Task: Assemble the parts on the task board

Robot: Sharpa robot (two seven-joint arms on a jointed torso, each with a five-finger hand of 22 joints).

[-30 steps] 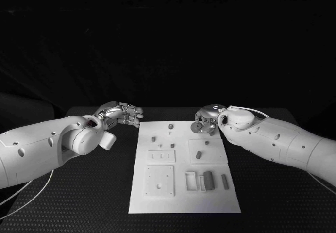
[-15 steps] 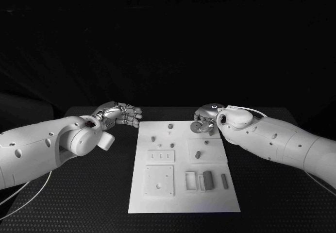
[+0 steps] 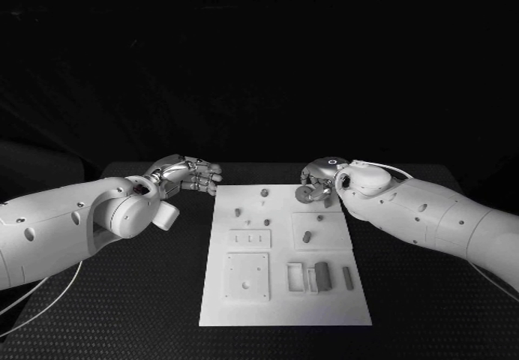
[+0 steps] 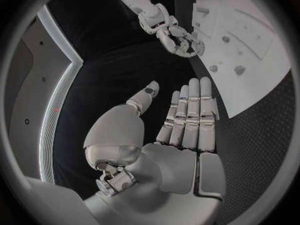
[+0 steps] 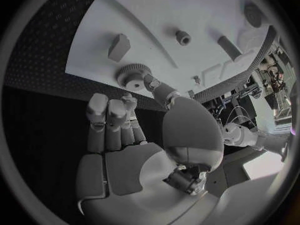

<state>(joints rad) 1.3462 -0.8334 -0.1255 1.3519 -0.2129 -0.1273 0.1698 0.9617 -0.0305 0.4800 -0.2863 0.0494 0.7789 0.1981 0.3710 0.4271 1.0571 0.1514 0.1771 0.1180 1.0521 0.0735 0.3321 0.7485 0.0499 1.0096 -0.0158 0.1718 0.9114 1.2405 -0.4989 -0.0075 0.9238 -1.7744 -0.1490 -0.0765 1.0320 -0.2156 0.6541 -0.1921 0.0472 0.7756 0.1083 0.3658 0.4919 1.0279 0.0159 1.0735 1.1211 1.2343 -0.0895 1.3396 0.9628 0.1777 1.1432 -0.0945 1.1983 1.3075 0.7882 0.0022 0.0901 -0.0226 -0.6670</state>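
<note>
The white task board (image 3: 283,300) is laid lengthwise on the black surface (image 3: 130,300) between the two arms. Small grey parts are spread over it: pegs (image 3: 264,193) stand near its far end, a short piece (image 3: 307,238) is set in a raised square panel, and grey cylinders lie beside open white trays towards the near end.

The right hand (image 3: 317,182) is held over the far right corner of the board. A small toothed gear (image 5: 130,76) is pinched there between the thumb and a fingertip; in the right wrist view the gear is seen at the board's edge, while the remaining fingers (image 5: 106,120) are curled in beside it. Whether the gear touches the board cannot be told. A wedge-shaped block (image 5: 117,46) and a short round peg (image 5: 182,37) are seen on the board just beyond the gear.

The left hand (image 3: 190,175) is held above the black surface just off the far left corner of the board. Nothing is held in it; in the left wrist view its fingers (image 4: 189,115) are extended straight and side by side, with the thumb set slightly apart.
</note>
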